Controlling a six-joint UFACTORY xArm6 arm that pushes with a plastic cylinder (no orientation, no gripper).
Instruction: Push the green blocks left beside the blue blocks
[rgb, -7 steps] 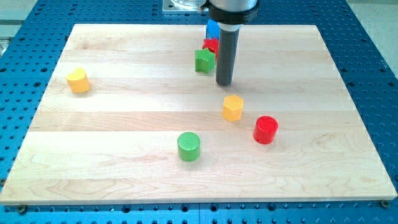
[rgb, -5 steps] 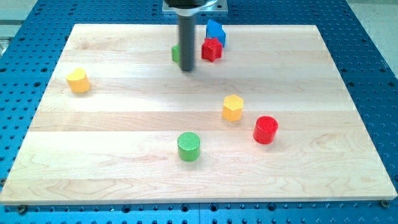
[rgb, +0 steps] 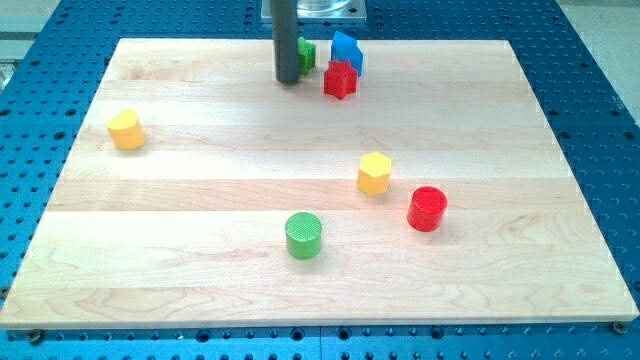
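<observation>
My tip (rgb: 288, 80) rests on the board near the view's top, just left of a small green block (rgb: 306, 54) that is mostly hidden behind the rod. A blue block (rgb: 347, 50) stands to the right of that green block, at the board's top edge. A red star-shaped block (rgb: 340, 80) sits just below the blue one. A green cylinder (rgb: 304, 235) stands alone far below, in the lower middle of the board.
A yellow block (rgb: 125, 129) sits at the view's left. A yellow hexagonal block (rgb: 374, 173) and a red cylinder (rgb: 427, 208) stand right of centre. The wooden board (rgb: 180, 250) lies on a blue perforated table.
My tip moved from right of the small green block to its left side and then toward the view's top. The green block went left, then up toward the blue block.
</observation>
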